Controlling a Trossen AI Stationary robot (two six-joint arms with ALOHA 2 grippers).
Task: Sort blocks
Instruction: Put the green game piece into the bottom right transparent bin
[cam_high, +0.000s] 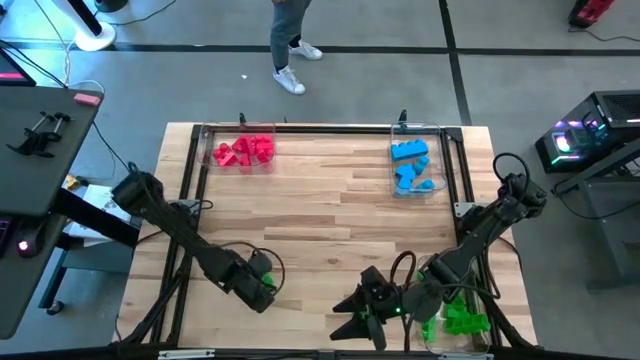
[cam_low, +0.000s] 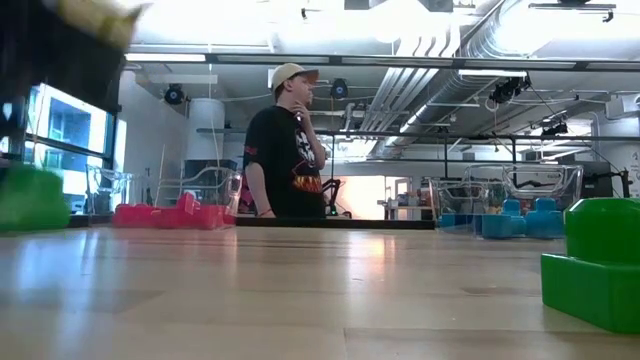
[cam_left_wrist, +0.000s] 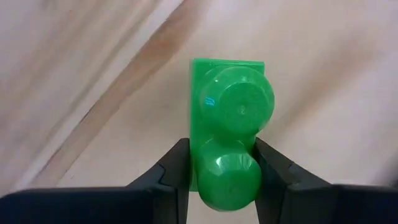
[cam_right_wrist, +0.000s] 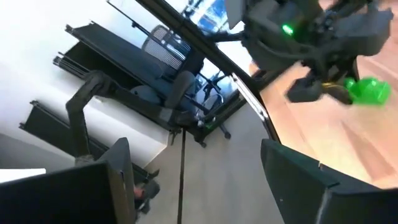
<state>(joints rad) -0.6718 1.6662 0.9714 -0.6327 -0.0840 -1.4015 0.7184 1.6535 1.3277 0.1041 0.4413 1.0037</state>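
Left gripper (cam_left_wrist: 224, 180) near the wooden tabletop's (cam_high: 330, 210) front edge, left of centre, fingers closed against both sides of a green two-stud plastic brick (cam_left_wrist: 230, 130). Right gripper (cam_high: 362, 308) at the front edge, partly open with nothing between its fingers, beside green bricks (cam_high: 462, 318) near the front right corner. Pinkish-red bricks (cam_high: 245, 151) in a clear tray at the back left corner, bright blue bricks (cam_high: 413, 165) in another at the back right.

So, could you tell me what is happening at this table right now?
The robot is sorting small studded plastic toy blocks by colour. The pinkish red blocks sit in a clear plastic tray at one far corner, the bright blue blocks in another clear tray opposite. The left hand is shut on a green two-stud block just above the wooden table. The right hand hangs open at the near edge, beside a pile of green blocks.
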